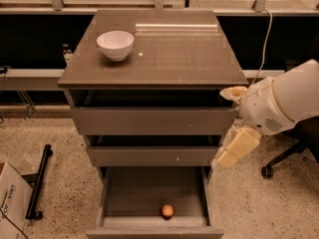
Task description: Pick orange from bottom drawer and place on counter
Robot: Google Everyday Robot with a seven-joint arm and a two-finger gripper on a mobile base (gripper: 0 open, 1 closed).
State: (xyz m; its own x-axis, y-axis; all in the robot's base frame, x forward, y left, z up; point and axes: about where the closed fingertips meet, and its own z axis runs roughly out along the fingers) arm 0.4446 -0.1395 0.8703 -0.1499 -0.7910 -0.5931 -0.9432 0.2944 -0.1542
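While orange [167, 211] lies in bottom drawer [134, 193] | jaws far up-right

The orange [167, 211] lies in the open bottom drawer [154, 231] (near its front) as the hand [224, 159] hangs right of the bench [174, 54].

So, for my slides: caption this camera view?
Orange lies in the open bottom drawer; end effector hangs right of the cabinet; white bowl sits on the counter.
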